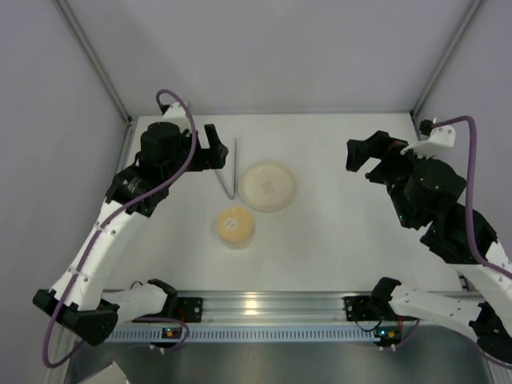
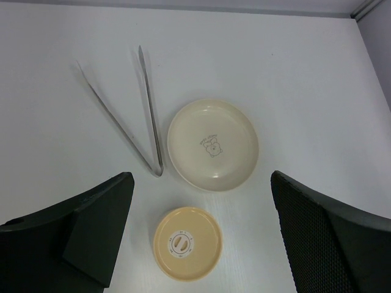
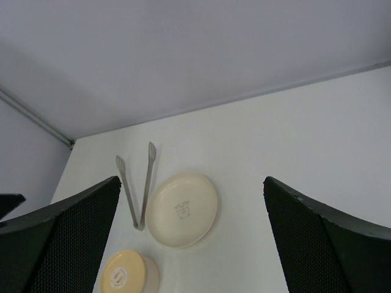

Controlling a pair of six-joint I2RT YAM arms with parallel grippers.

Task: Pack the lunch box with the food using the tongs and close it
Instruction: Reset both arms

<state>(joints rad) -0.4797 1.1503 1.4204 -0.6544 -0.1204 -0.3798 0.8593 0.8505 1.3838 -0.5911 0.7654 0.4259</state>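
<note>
The lunch box (image 1: 234,226) stands near the middle of the table with its flat tan lid on; it shows from above (image 2: 187,243) in the left wrist view and low left (image 3: 125,274) in the right wrist view. The tongs (image 1: 230,172) lie flat on the table just left of the cream plate, arms spread (image 2: 149,110) (image 3: 146,183). The food is out of view. My left gripper (image 1: 214,148) hangs open above the tongs and holds nothing (image 2: 200,183). My right gripper (image 1: 360,156) is open and empty at the right, well apart from everything (image 3: 191,183).
An empty cream plate (image 1: 267,186) with a small printed figure sits behind the lunch box (image 2: 212,144) (image 3: 182,209). Grey walls close the table in at the back and both sides. The arm bases stand along the metal rail (image 1: 264,308) at the near edge.
</note>
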